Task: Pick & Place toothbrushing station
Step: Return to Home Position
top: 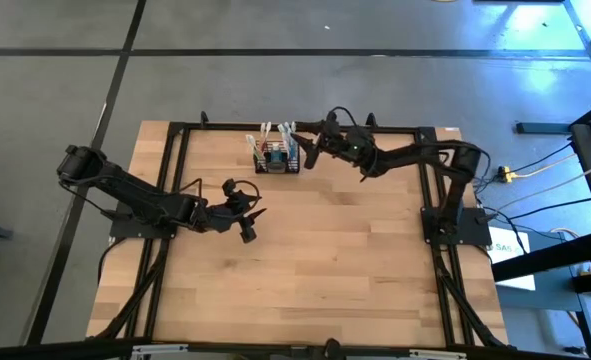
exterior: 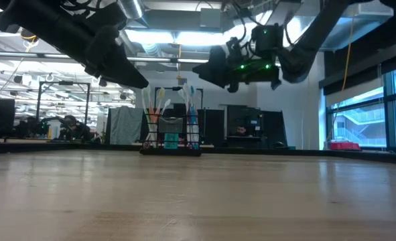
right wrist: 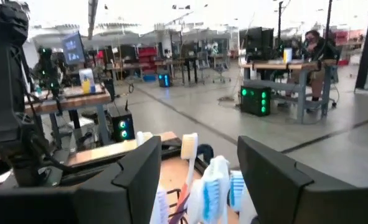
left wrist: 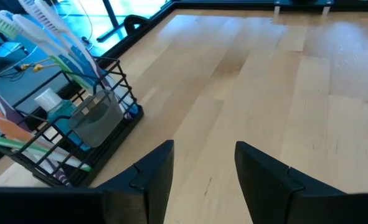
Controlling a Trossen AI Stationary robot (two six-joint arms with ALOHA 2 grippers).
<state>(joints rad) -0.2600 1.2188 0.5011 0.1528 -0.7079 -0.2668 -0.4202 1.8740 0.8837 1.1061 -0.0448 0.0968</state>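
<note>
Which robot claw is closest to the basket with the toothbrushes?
The right claw. It hangs open right next to the black wire basket, while the left claw is farther off, over the middle of the table.

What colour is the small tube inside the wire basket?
The tube is teal, its cap white; clearest in left wrist view.

Ceiling lights [exterior: 151,37] flood the wooden table [top: 305,270] evenly, leaving only faint, soft shadows under the left gripper [top: 255,225]. Seen from table height, both arms hang as dark silhouettes against the bright hall, with daylight entering through windows [exterior: 358,120] beyond the right gripper [exterior: 201,69]. Green indicator lamps [exterior: 251,65] glow just behind it; a pale sheen lies on the boards ahead of the left gripper.
</note>
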